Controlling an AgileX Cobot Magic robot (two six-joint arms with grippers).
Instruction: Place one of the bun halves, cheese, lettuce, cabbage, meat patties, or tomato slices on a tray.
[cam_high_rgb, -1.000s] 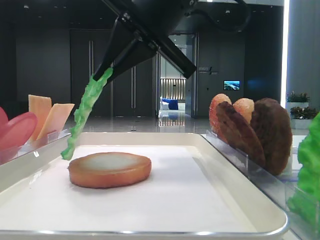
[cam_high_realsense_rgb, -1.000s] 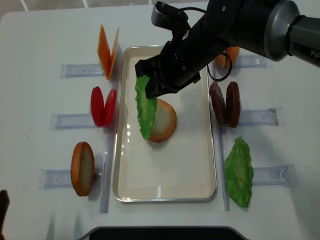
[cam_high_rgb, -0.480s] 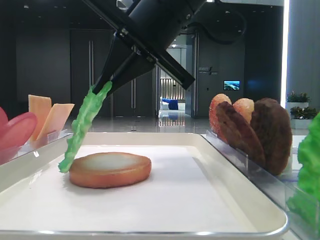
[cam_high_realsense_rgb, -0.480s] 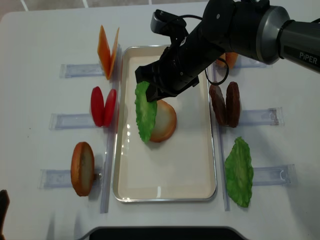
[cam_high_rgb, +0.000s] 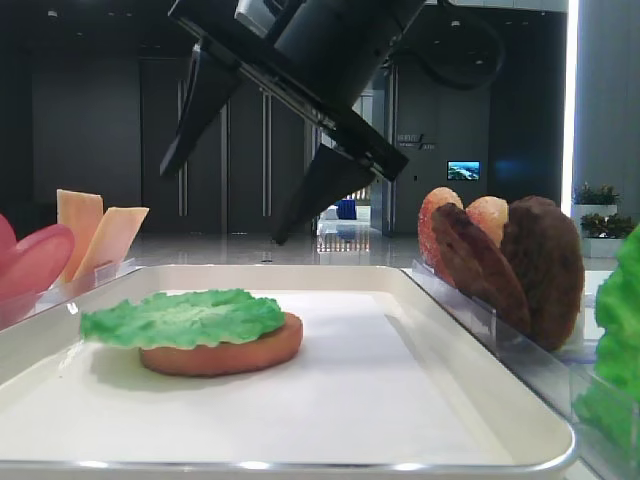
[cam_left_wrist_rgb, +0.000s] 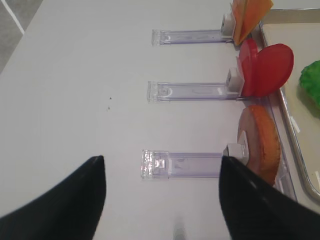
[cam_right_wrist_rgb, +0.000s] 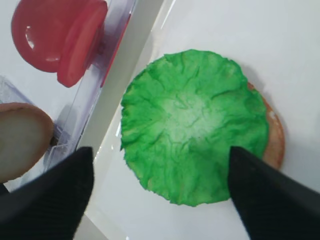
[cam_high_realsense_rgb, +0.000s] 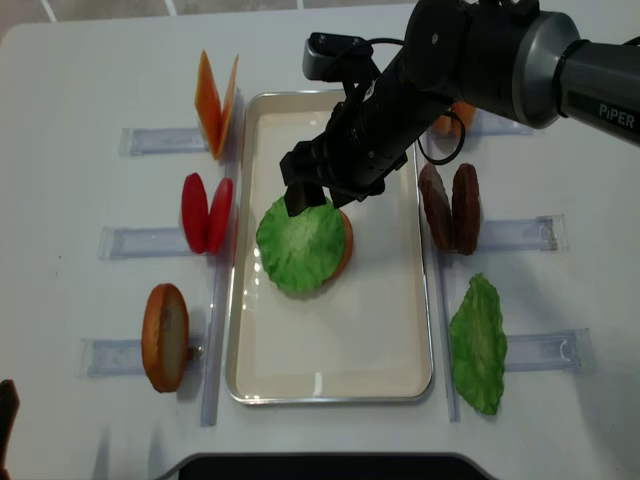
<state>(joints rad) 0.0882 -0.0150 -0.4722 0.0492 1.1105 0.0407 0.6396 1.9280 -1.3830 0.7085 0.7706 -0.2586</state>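
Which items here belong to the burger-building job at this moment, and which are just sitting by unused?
In play:
- lettuce leaf, lying flat on the bun half
- tray holding both
- right gripper, open above the leaf

Sitting by:
- cheese slices
- tomato slices
- spare bun half
- meat patties
- second lettuce leaf

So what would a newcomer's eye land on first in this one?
The bright green lettuce lying flat over a bun half in the cream tray. Right above it hangs the big black right pincer, jaws spread and empty. A second lettuce leaf lies right of the tray.
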